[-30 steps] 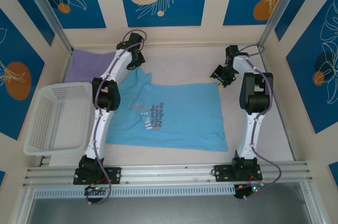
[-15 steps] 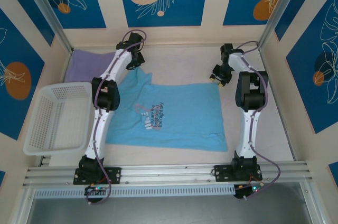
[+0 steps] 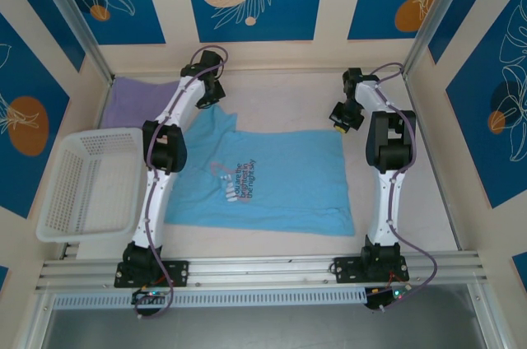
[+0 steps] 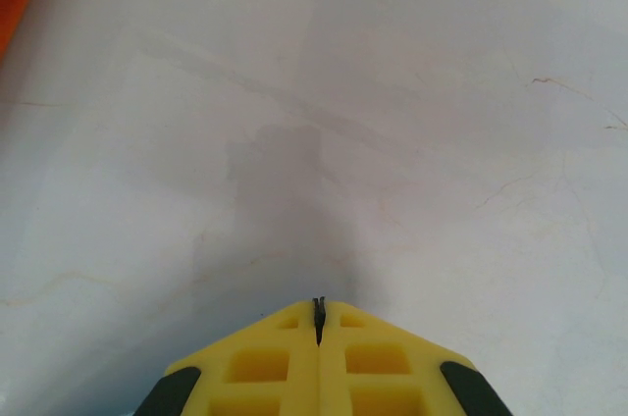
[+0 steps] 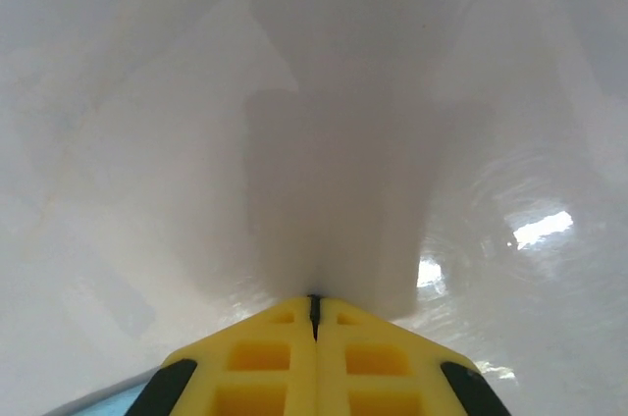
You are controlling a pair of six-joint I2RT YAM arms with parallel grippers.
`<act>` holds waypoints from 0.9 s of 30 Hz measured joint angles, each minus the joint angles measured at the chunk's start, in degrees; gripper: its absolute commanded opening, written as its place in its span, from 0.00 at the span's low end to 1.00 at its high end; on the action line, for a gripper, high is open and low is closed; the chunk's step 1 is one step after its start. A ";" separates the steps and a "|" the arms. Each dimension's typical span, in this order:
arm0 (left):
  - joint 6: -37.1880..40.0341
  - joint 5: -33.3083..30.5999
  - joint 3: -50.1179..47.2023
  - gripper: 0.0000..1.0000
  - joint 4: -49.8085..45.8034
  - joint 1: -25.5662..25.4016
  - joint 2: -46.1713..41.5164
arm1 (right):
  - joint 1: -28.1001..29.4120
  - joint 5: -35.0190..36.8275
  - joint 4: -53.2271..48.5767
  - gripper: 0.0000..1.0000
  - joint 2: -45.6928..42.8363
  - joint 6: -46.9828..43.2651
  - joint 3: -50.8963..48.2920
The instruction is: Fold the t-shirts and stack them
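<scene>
The sky-blue t-shirt [image 3: 272,180] lies spread flat on the table, its lettering near the left. The lavender t-shirt [image 3: 136,102] lies at the back left. My left gripper [image 3: 216,106] is down at the blue shirt's far left corner. In the left wrist view its yellow jaws [image 4: 318,304] are pressed together over bare white table. My right gripper [image 3: 338,118] sits at the shirt's far right corner. It is shut [image 5: 314,300], with a sliver of blue cloth [image 5: 98,401] showing under its left side. No cloth shows between either pair of jaws.
A white mesh basket [image 3: 62,201] stands at the left, near the table's front. The booth walls [image 3: 461,94] stand close to the right arm. White table [image 3: 284,90] runs behind the shirt to the back wall.
The right gripper's jaws have closed at the shirt's far right corner, and the right arm has shifted slightly left. The left arm and the shirts have stayed put.
</scene>
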 measured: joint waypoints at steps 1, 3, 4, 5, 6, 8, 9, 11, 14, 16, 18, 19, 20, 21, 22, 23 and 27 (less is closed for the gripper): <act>0.00 0.02 0.00 0.00 0.02 0.04 0.00 | -0.11 -0.17 0.02 0.00 0.00 0.20 0.00; 0.00 0.39 -0.07 0.00 0.09 0.17 0.00 | -0.72 -0.70 0.04 0.00 0.00 0.44 0.00; 0.00 0.79 -0.22 0.00 0.17 0.22 -0.04 | -1.05 -1.14 0.07 0.00 0.00 0.61 0.00; 0.00 1.36 -0.48 0.00 0.46 0.28 -0.09 | -1.38 -1.68 0.11 0.00 -0.02 0.81 0.00; 0.00 1.97 -0.74 0.00 0.74 0.31 -0.13 | -1.77 -2.19 0.20 0.00 -0.02 0.90 0.00; -0.04 4.11 -1.55 0.00 1.84 0.37 -0.15 | -3.08 -2.78 0.59 0.00 -0.04 1.05 0.00; -0.07 5.11 -1.95 0.00 2.38 0.39 -0.15 | -3.80 -2.86 0.79 0.00 -0.04 1.05 0.00; -0.52 8.20 -2.73 0.00 4.09 0.42 -0.15 | -6.19 -2.89 1.49 0.00 -0.15 1.05 0.00; -1.09 12.35 -3.06 0.00 6.97 0.42 -0.13 | -9.73 -2.82 2.49 0.00 -0.59 1.05 0.00; -1.44 14.16 -3.04 0.00 8.81 0.42 -0.13 | -11.72 -2.78 3.17 0.00 -1.20 1.03 0.00; -2.03 15.45 -2.69 0.00 10.36 0.42 -0.09 | -12.96 -2.75 3.56 0.00 -1.70 0.98 0.11; -2.34 16.22 -2.32 0.00 11.04 0.44 0.02 | -13.22 -2.78 3.63 0.00 -1.84 0.81 0.39; -2.62 17.00 -1.62 0.00 12.04 0.44 0.26 | -13.31 -2.75 3.65 0.00 -1.84 0.68 0.92; -2.97 17.86 -0.74 0.00 13.20 0.44 0.63 | -13.27 -2.78 3.80 0.00 -1.84 0.48 1.31; -3.43 18.82 0.39 0.00 14.73 0.44 1.27 | -13.11 -2.93 3.98 0.00 -1.84 0.24 1.79; -3.72 19.69 1.64 0.00 16.15 0.44 1.99 | -13.00 -3.13 4.09 0.00 -1.84 0.02 2.29; -5.16 22.80 5.03 0.00 21.55 0.46 4.44 | -12.46 -4.07 4.79 0.00 -1.84 -0.28 4.22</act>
